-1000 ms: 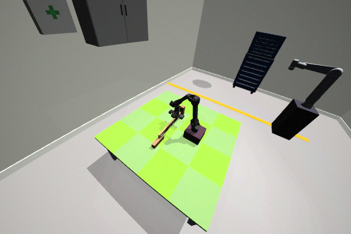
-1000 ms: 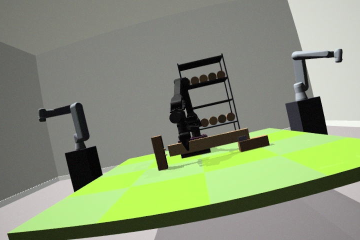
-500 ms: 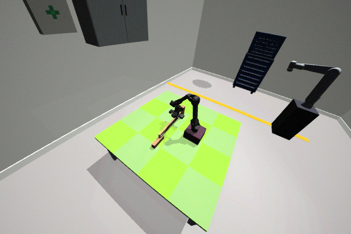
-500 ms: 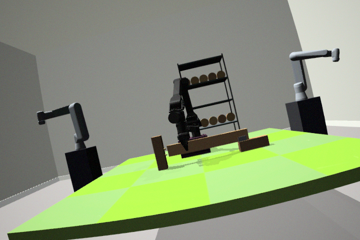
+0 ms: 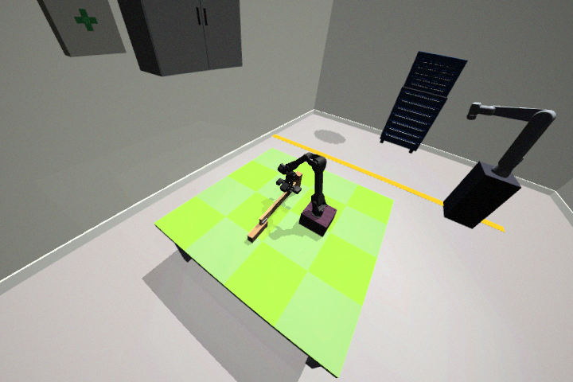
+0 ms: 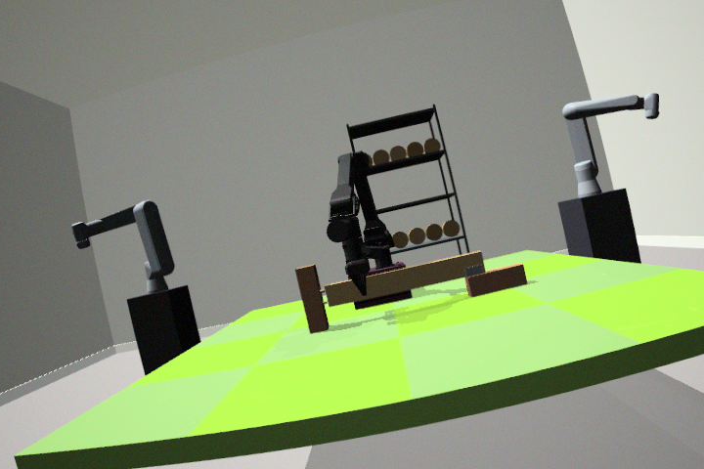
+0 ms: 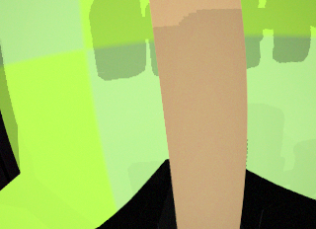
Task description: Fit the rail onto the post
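The long wooden rail is held off the table at its near end and looks about level. Its far end sits at the bracket on the footboard block. The short post stands upright past the near end. In the exterior view a narrow gap shows between rail and post, bridged by two pegs; whether their tips are inside the holes cannot be told. My gripper is shut on the rail close to its near end. The holes are hidden.
The arm's dark purple base block stands beside the rail on the green checkered table. The post and footboard block stand beyond opposite ends of the rail. Other arms and a shelf rack stand away from the table.
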Robot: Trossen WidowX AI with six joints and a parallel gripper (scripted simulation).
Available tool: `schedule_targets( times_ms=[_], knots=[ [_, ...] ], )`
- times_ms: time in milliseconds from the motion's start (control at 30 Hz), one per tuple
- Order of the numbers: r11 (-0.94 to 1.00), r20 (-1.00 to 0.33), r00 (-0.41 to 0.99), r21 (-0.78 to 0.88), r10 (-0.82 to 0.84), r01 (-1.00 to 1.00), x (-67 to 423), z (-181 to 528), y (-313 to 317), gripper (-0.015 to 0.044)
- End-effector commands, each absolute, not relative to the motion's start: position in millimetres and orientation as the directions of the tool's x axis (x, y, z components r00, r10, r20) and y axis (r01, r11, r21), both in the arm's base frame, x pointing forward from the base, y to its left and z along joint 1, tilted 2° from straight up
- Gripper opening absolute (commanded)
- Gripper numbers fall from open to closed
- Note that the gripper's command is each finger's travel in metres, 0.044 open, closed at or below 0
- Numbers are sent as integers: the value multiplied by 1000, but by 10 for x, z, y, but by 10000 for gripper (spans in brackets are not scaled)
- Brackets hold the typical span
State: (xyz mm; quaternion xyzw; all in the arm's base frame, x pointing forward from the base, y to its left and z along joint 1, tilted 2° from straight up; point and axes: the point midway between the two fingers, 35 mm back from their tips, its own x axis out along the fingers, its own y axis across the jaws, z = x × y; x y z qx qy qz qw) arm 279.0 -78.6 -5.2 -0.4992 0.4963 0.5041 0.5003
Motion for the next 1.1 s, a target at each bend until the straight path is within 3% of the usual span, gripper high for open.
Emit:
schedule_targets(
  times_ms=[0,1067],
  knots=[
    [-8,-1000,2,-2,7,-1000,2796,-51,-809,0],
    [-8,-1000,2,-2,6,-1000,2798,-43,-908,0]
  ],
)
